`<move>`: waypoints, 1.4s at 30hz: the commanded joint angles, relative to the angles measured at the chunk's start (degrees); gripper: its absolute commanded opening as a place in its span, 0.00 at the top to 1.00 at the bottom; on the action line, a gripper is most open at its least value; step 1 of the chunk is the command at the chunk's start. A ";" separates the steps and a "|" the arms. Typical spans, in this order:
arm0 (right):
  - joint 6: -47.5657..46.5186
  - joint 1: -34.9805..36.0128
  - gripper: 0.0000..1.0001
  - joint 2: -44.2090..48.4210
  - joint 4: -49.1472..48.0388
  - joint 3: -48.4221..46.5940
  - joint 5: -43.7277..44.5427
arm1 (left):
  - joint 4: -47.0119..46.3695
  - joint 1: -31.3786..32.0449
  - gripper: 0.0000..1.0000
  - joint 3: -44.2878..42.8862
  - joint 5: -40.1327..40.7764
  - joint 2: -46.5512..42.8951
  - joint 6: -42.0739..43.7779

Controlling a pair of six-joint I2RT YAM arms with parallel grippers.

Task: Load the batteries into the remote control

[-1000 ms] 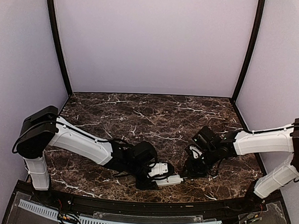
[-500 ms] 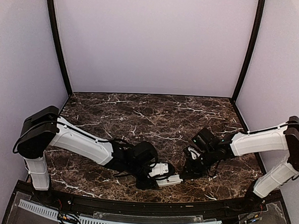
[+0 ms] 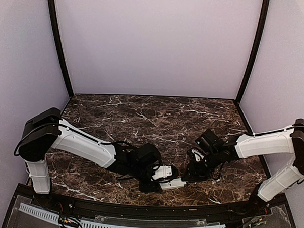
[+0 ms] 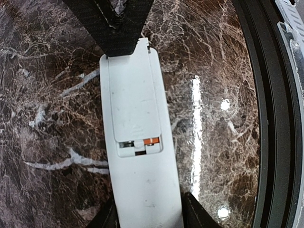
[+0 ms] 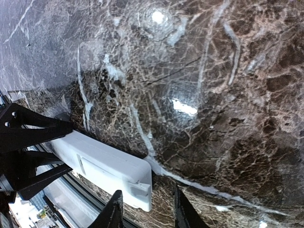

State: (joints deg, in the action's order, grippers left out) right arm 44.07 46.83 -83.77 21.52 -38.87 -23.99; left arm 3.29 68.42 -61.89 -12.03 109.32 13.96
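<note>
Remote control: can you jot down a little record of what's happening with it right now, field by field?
Remote control: white, back facing up, over the marble table
Held by: left gripper, a finger on each long side
Battery cover: over the recess, small gap left
Batteries: an orange-red end shows in the gap; blue one not visible
Right gripper: at the remote's free end, jaws apart

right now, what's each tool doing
left tool: closed on the remote control
right tool: open, holding nothing, jaws around the remote control's end
</note>
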 commanded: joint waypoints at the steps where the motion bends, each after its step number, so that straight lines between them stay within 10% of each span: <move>1: -0.65 0.28 0.65 0.62 1.71 -1.35 1.46 | 2.33 0.31 0.57 -0.83 -0.84 1.05 0.35; 17: 1.66 3.56 0.61 -2.57 0.83 -3.27 2.71 | 2.18 0.31 0.59 -1.55 -1.08 1.33 0.13; 24: 2.63 6.14 0.34 -3.04 4.93 -6.54 7.08 | 2.38 0.31 0.60 -1.57 -1.10 1.34 0.01; 27: 3.43 7.12 0.02 -3.20 7.09 -8.20 9.28 | 2.35 0.31 0.60 -1.51 -1.06 1.41 -0.34; 42: 6.35 8.61 0.01 -3.12 11.27 -11.19 13.06 | 1.27 0.04 0.33 6.44 0.22 -4.92 -1.44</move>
State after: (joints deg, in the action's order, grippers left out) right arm 49.84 54.87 -86.59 33.65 -48.40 -10.63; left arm 2.07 68.36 -59.46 -12.91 107.81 13.72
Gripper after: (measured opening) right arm 0.986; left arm 0.662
